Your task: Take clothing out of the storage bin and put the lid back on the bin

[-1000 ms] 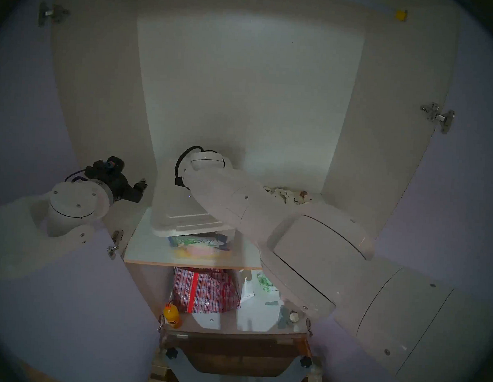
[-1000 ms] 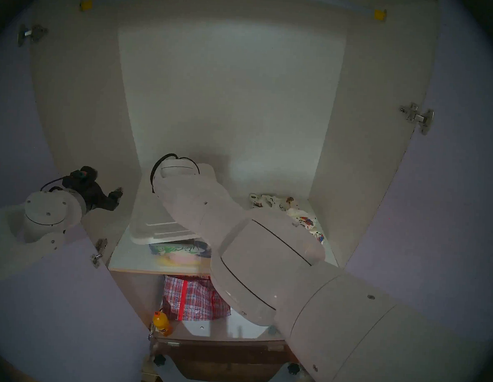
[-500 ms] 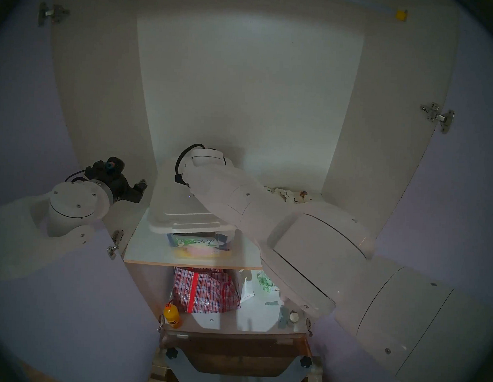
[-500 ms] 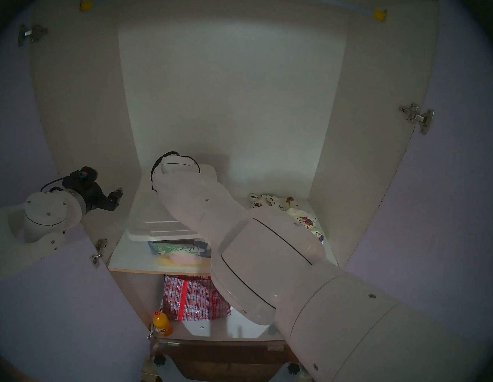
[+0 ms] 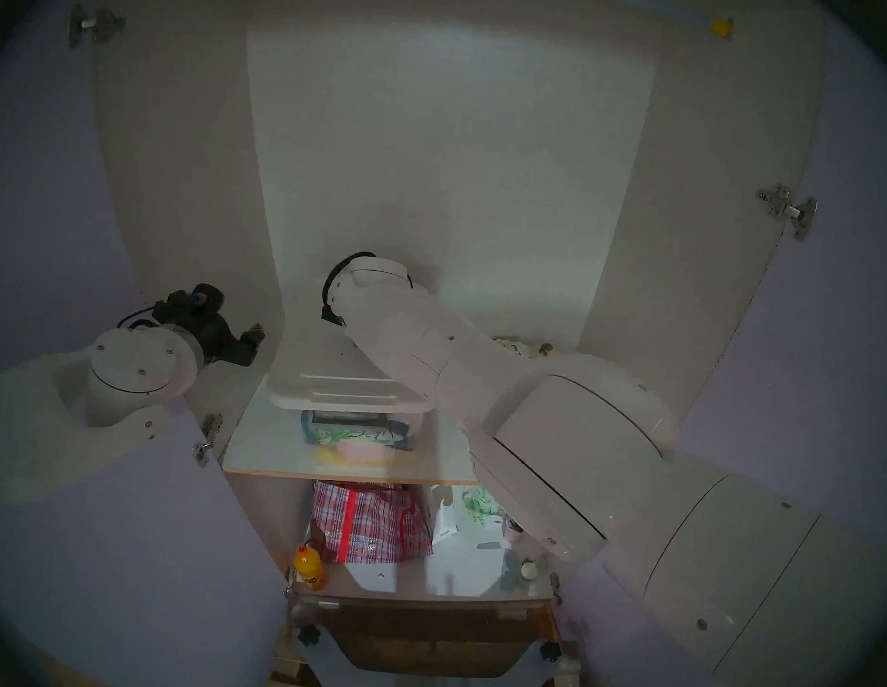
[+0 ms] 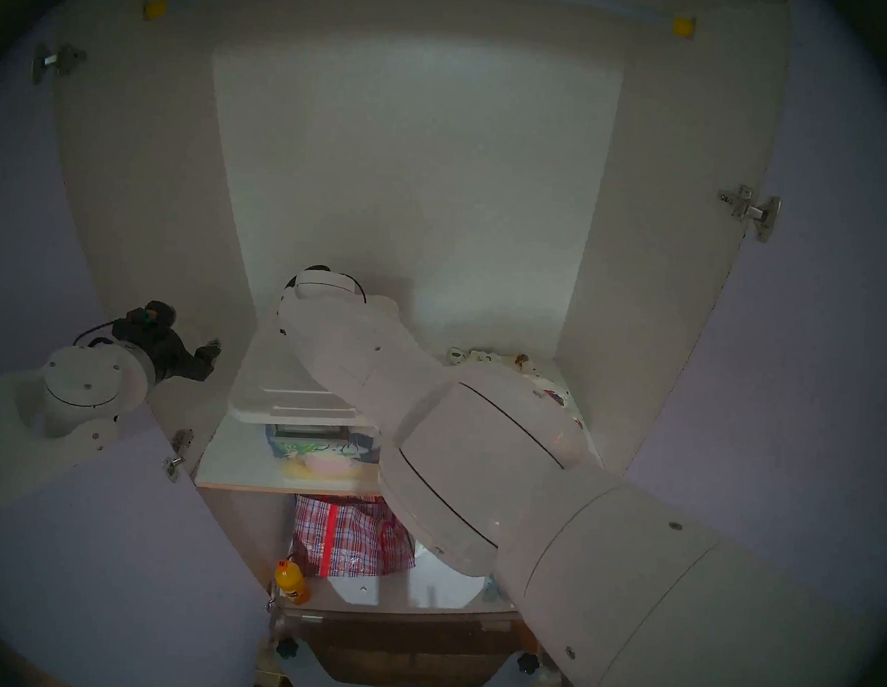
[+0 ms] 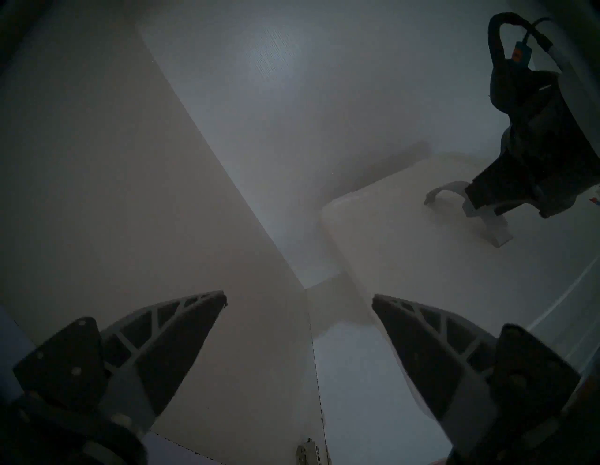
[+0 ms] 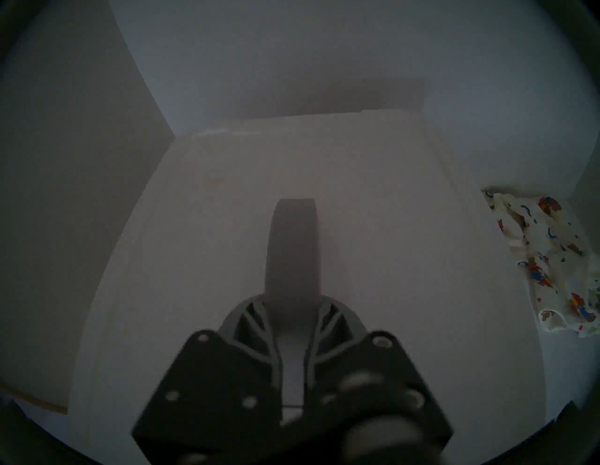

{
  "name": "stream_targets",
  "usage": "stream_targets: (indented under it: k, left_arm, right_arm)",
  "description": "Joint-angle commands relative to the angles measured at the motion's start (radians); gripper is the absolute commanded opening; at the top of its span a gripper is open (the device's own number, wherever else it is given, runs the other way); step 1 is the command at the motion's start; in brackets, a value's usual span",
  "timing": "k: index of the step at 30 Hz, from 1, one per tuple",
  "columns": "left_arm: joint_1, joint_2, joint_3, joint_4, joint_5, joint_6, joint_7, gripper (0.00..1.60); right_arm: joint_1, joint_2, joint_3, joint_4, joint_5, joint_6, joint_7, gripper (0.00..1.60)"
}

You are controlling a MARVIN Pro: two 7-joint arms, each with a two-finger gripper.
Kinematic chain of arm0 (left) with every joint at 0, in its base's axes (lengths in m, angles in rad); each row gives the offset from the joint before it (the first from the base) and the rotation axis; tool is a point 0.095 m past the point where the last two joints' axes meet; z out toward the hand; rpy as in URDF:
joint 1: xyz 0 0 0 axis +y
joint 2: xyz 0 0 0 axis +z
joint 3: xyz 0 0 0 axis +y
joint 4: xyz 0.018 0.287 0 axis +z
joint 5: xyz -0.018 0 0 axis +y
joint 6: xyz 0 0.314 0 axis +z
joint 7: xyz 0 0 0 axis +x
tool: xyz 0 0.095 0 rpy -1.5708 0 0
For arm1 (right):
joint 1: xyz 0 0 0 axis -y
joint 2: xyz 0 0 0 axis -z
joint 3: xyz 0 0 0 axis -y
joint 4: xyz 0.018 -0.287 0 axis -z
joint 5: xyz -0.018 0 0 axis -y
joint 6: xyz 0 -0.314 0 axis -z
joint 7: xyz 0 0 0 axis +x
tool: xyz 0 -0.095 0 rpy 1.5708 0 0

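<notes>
The lid (image 5: 327, 375) is being held by its grey strap handle (image 8: 293, 250) in the closed jaws of the right gripper (image 8: 293, 328), over the storage bin (image 5: 365, 428) on the shelf (image 5: 251, 443), for reseating, long axis running front-to-back w/ near edge tilted above the rim; the clothing (image 8: 552, 259) is lying to the right, the left gripper (image 7: 298, 300) being kept open and empty.

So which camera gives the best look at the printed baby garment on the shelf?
The right wrist view: the clothing lies unobstructed at its right edge, cartoon print sharp. In the head stereo right view the right arm covers much of it; the head stereo left view shows only a sliver; the left wrist view barely a speck.
</notes>
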Motion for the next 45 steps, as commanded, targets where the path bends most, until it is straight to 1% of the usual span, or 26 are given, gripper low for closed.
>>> stream_targets:
  k: [1, 11, 29, 45]
  left_arm:
    - [-0.019, 0.006, -0.019, -0.006, 0.004, -0.005, 0.002, 1.6]
    - [-0.019, 0.006, -0.011, -0.002, 0.004, -0.005, 0.002, 1.6]
    - [-0.016, 0.006, 0.005, 0.004, 0.003, -0.005, 0.002, 1.6]
    - [-0.014, 0.007, 0.02, 0.01, 0.003, -0.004, 0.002, 1.6]
  right_arm:
    - [0.038, -0.011, 0.002, -0.028, 0.009, -0.02, -0.018, 0.0]
    - [0.033, -0.011, 0.004, -0.032, 0.037, -0.022, -0.053, 0.0]
    - [0.031, -0.011, 0.001, -0.034, 0.071, -0.015, -0.09, 0.0]
    - [0.022, -0.011, -0.038, -0.053, 0.083, -0.006, -0.093, 0.0]
